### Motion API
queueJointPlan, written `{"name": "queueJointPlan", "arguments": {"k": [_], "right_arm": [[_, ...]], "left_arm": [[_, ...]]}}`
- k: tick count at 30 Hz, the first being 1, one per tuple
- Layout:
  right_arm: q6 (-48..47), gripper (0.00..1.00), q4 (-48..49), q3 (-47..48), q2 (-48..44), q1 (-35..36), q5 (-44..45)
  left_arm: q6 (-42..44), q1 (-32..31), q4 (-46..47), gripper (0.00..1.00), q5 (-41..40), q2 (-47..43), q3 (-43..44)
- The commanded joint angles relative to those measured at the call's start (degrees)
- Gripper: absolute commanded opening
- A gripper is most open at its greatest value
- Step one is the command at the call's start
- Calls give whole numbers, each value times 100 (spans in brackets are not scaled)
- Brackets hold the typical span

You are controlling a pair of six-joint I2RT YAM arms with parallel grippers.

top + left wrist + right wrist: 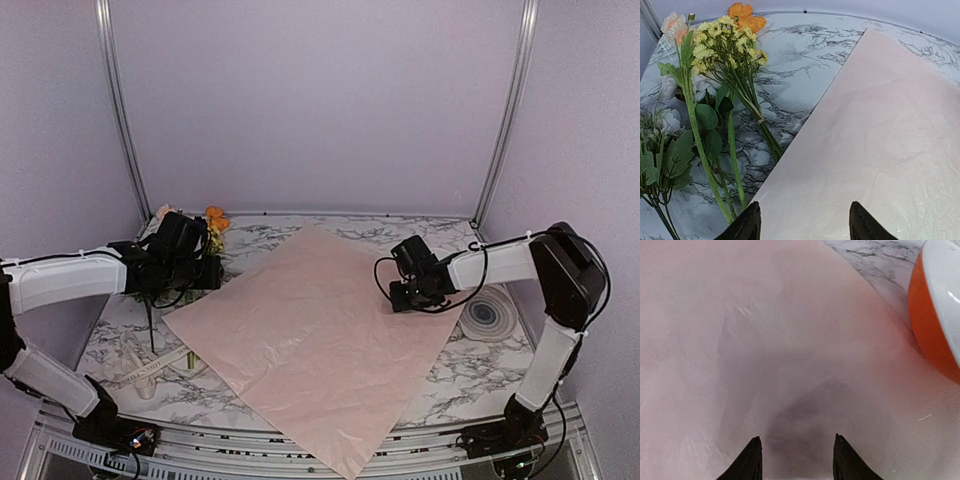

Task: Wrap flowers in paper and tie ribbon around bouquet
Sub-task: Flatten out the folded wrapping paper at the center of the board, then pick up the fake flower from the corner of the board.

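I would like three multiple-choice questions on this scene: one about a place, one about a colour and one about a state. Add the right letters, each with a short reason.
1. Where do the flowers lie?
A) on the marble table, beside the paper
B) in the middle of the paper
C) inside the bowl

2. What colour is the outside of the bowl?
A) blue
B) orange
C) black

3. In what state is the paper?
A) rolled into a cone
B) crumpled into a ball
C) spread out flat

Answers:
1 A, because the stems rest on bare marble along the sheet's edge.
2 B, because the right wrist view shows an orange wall under a white rim.
3 C, because the sheet lies open across the table with nothing wrapped in it.
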Motion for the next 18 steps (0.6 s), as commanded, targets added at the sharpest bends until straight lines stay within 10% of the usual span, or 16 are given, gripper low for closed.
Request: {"name": "queueJointPlan", "arguments": {"k": [1,11,18], "right_arm": [[-737,47,208,-419,-1057,-24,33],[-910,47,1190,-1469,-2581,200,-1342],[-905,47,1086,-1374,-2529,207,-1480]], "left_arm": [[-726,-424,-1024,61,-549,-394,-35],[-1639,-647,-1567,55,-1264,-652,-150],[-1227,642,-1650,50,-874,647,559]]}}
